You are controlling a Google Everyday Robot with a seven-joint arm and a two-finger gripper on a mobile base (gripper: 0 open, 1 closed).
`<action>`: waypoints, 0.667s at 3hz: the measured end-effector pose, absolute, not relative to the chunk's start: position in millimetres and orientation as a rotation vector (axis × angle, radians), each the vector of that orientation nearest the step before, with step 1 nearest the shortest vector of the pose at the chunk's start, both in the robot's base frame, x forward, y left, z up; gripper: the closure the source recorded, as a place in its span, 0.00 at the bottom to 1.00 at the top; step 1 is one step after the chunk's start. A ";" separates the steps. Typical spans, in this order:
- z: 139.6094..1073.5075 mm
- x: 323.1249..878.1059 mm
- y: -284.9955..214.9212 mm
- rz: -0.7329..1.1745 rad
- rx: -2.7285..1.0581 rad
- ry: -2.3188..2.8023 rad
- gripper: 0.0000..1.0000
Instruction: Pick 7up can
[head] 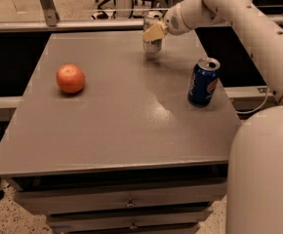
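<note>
The 7up can (152, 46) is a silvery can with a metal top, standing at the far middle of the grey table (117, 130). My gripper (153, 32) reaches in from the right and is shut on the can's upper half. One beige finger (155, 31) lies across the can's front. The other finger is hidden behind the can. The can's base is at or just above the tabletop.
A dark blue can (203, 82) with a red-white logo stands open-topped near the table's right edge. An orange (70, 78) lies on the left side. My white arm (249, 18) crosses the upper right, and my base (263, 174) fills the lower right. Drawers sit under the table's front edge.
</note>
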State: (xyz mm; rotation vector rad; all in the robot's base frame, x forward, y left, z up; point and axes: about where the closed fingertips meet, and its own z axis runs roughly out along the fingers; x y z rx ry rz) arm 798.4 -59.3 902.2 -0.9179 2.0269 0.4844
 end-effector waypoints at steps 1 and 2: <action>936.8 760.9 -42.4 0.603 -0.942 1.968 1.00; 983.7 713.6 -10.6 0.811 -0.997 1.868 1.00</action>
